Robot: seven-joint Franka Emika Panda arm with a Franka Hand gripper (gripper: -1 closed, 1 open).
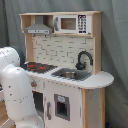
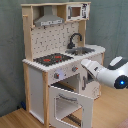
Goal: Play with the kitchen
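Tall light-wood and white toy kitchen is standing upright on the wood floor against a grey curtain. In the second exterior view its windowed oven door is hanging open, tilted outward. White arm is reaching in from the second exterior view's right, wrist sitting near the knob panel above that door. Can't tell whether the fingers are clenched or released, they're hidden.

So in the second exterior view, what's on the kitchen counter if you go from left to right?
Stovetop → faucet → sink; below the counter, the robot arm comes in from the second exterior view's right.
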